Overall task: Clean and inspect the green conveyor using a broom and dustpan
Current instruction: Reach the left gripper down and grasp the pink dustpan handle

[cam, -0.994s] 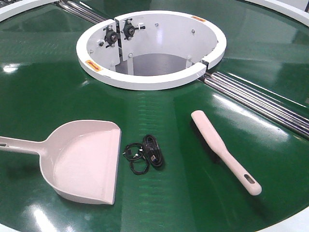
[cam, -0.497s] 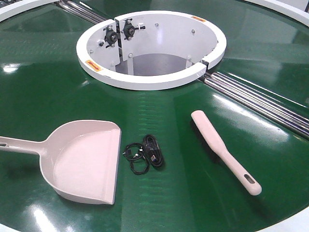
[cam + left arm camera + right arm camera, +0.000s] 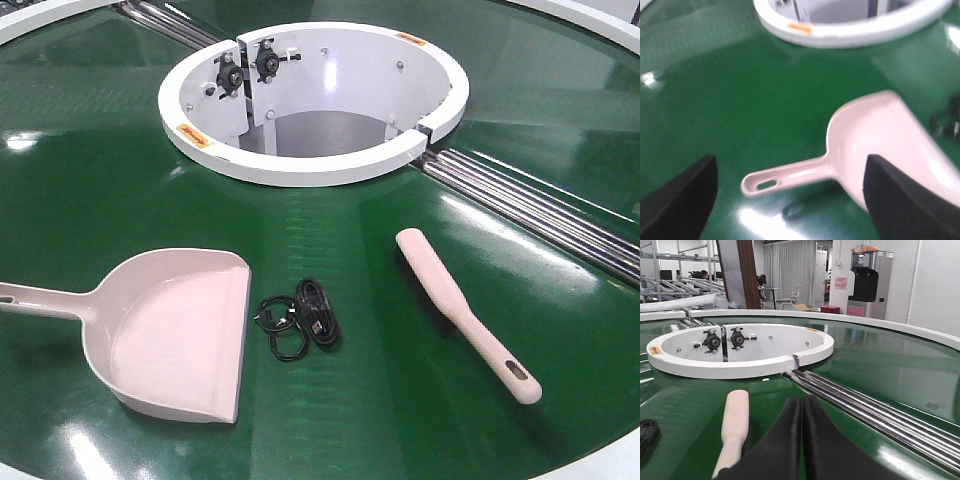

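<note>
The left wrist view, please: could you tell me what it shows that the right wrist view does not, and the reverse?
Only the left wrist view shows the dustpan, seen between the open fingers of the left gripper. Only the right wrist view shows the broom, the steel rollers, the room behind, and the right gripper, its fingers shut on nothing. Both show the green conveyor, its white hub and an edge of the black cables.

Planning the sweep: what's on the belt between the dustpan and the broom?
A bundle of coiled black cables lies between the dustpan and the broom, nearer the dustpan's mouth, with bare green conveyor beyond. The front-facing view shows it.
</note>
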